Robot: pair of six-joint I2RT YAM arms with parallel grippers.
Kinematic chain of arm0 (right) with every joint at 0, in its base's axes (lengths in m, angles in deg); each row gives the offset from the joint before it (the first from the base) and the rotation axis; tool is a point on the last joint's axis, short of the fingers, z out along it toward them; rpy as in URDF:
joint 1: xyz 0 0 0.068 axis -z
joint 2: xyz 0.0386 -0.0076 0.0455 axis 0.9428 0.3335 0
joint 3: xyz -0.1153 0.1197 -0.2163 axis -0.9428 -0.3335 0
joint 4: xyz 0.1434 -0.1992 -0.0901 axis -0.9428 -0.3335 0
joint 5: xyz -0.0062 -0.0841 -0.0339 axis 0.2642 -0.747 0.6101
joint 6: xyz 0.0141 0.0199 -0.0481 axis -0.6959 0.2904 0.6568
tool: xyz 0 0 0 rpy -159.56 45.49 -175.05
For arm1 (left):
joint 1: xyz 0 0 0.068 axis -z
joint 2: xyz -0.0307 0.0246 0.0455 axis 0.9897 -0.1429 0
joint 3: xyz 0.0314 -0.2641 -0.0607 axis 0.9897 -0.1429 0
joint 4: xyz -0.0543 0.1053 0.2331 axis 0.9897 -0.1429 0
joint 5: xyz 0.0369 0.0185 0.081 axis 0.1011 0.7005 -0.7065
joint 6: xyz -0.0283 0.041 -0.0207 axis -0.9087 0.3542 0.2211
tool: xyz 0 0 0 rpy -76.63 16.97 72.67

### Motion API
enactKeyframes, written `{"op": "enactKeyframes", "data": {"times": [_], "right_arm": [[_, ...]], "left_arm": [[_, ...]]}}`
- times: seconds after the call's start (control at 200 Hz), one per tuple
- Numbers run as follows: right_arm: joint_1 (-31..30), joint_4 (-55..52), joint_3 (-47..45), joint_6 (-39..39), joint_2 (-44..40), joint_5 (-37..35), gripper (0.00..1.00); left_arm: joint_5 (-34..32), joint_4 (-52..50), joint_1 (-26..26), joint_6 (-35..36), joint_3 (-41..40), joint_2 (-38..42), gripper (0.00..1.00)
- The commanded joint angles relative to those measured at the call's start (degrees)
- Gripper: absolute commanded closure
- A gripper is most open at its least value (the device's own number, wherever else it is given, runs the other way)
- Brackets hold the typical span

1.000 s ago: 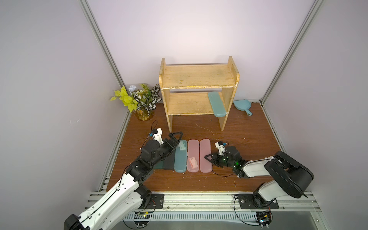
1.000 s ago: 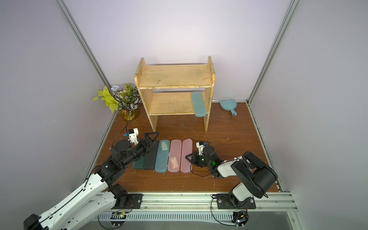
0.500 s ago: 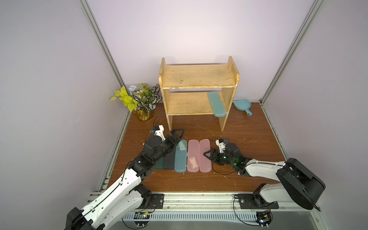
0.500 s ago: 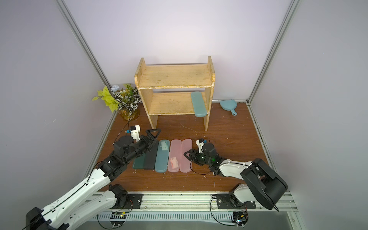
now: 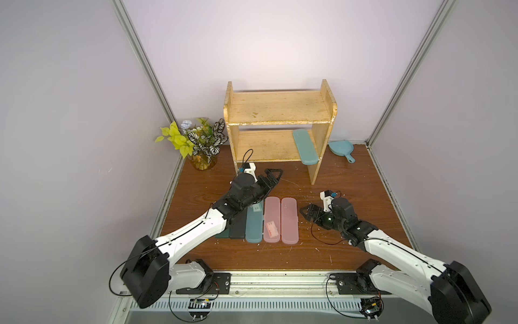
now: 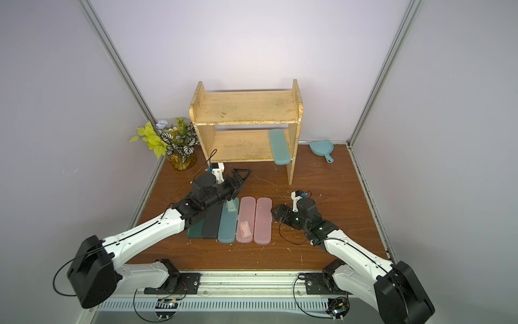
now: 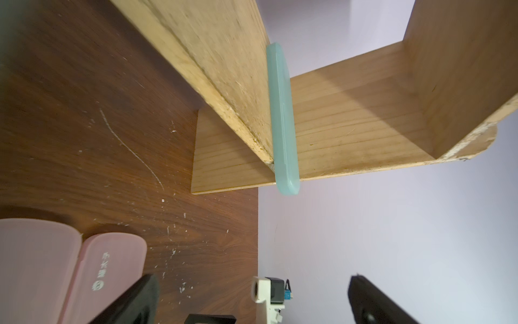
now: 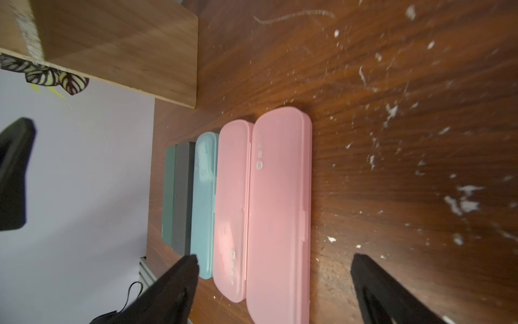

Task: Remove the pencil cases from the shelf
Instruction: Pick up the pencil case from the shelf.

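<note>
One light teal case (image 5: 305,147) is on the shelf (image 5: 277,108). It lies flat at the right end of the lower tier, close along the right side panel, with its long axis running front to back and its near rounded end poking past the tier's front edge. Five more lie flat on the counter (image 5: 350,196) in a tight row in front of the shelf, all parallel and also pointing front to back: dark green case (image 5: 221,235), black case (image 5: 237,228), second teal case (image 5: 254,227), inner pink case (image 5: 272,218) and outer pink case (image 5: 289,221). The left arm (image 5: 196,232) lies across the dark green and black ones. The left fingers (image 5: 273,176) are spread wide with nothing in them, above bare counter between the row and the shelf, aimed toward the shelf's right end. The right fingers (image 5: 307,215) are also wide apart and hold nothing, just beside the outer pink case. A potted plant (image 5: 200,140) stands left of the shelf and a blue dustpan (image 5: 340,147) lies behind its right side. The side panel's front edge stands right beside the shelved case's overhanging end. Since a second ago the left fingers have advanced from over the row toward the shelf. The right fingers, then shut by the outer pink case, have opened, and the cases lie as before.
</note>
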Motion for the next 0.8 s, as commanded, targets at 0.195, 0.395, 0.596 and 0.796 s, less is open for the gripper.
{"op": "enactKeyframes", "data": {"times": [0.195,0.395,0.596,0.796], "right_arm": [[0.9,-9.5,4.6,9.5,-12.5,-8.4,0.03],[1.0,-10.3,4.2,10.4,-19.8,-14.1,0.05],[1.1,-11.7,4.6,11.1,-22.4,-16.9,0.06],[1.3,-12.6,5.3,11.8,-22.5,-17.1,0.06]], "left_arm": [[2.6,16.0,2.2,-3.7,11.0,-15.9,0.04],[0.7,17.5,3.7,-5.3,17.3,-23.2,0.13],[0.1,18.4,4.1,-6.5,20.6,-27.6,0.26],[0.4,19.7,4.1,-7.1,23.1,-30.8,0.38]]}}
